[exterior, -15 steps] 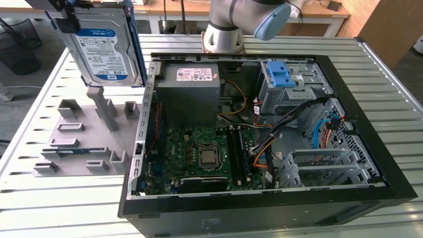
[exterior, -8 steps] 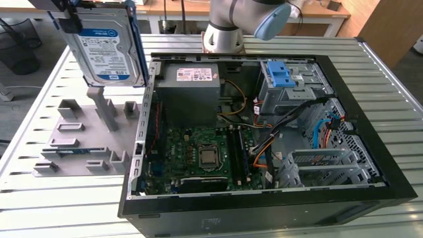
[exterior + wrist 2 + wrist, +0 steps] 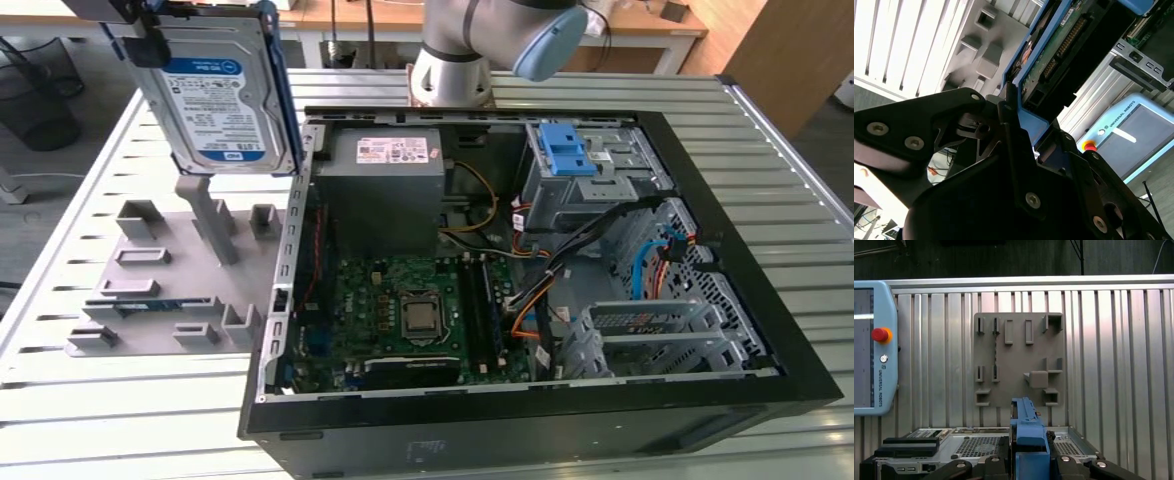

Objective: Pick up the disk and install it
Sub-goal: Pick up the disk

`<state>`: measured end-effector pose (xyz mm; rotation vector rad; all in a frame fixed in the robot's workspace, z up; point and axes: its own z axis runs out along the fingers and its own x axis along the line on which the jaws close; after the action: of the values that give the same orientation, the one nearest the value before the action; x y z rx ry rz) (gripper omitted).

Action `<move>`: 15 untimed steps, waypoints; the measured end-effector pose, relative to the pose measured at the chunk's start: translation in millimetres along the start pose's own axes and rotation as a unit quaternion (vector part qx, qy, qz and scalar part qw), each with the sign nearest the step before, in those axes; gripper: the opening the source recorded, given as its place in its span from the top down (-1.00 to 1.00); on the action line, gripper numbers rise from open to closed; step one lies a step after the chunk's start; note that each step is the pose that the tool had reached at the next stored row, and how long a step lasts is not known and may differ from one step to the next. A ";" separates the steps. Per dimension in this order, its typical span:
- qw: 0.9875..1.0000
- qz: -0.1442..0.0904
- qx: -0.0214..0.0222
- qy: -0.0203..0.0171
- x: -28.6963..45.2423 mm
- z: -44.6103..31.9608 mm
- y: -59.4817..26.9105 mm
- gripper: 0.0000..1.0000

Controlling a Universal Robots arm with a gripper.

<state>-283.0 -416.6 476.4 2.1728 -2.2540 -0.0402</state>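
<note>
Right now, in the exterior view, the gripper [image 3: 144, 45] is high up at the exterior view's left. It is clamped on the top end of the disk [image 3: 220, 90]. The disk hangs under it in the air, and its long side runs up and down, tipped a little. It touches nothing but the gripper. Below it lies a grey plate [image 3: 147, 300] on the slatted table [image 3: 134, 420]. The open computer case [image 3: 534, 420] lies toward the exterior view's right. A metal cage [image 3: 627, 160] with blue tabs [image 3: 567, 150] sits in the far corner of the case, well apart from the disk. My guess is that the disk belongs in the empty metal cage at the near right of the case, so the way to it goes across to the exterior view's right and down. I count one arm, one gripper, one disk, one grey plate, one case and two blue tabs.

In the second wrist view, the gripper [image 3: 1019, 117] has its dark jaws pressed on both sides of the disk's blue frame. The disk [image 3: 1054, 50] points straight away from the gripper, with its green board showing. One grey plate [image 3: 984, 55] and one control pad [image 3: 1134, 130] lie beyond.

In the first wrist view, the thin blue edge of the disk [image 3: 1026, 417] stands up between the jaws of the gripper [image 3: 1029, 452]. The grey plate [image 3: 1019, 330] lies past it, the control pad [image 3: 874, 390] is off to one side, and the case [image 3: 969, 440] is close by.
</note>
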 end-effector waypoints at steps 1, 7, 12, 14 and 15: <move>1.000 0.000 0.000 0.000 0.0 0.0 -0.3 0.27; 1.000 0.000 0.000 0.000 0.0 0.0 -2.4 0.27; 1.000 0.000 0.000 0.000 -0.1 0.0 -4.3 0.27; 1.000 0.000 0.000 0.000 -0.1 -0.1 -5.0 0.27; 1.000 0.000 0.000 0.000 -0.1 -0.1 -5.2 0.27</move>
<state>-277.8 -416.8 476.3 2.1728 -2.2540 -0.0402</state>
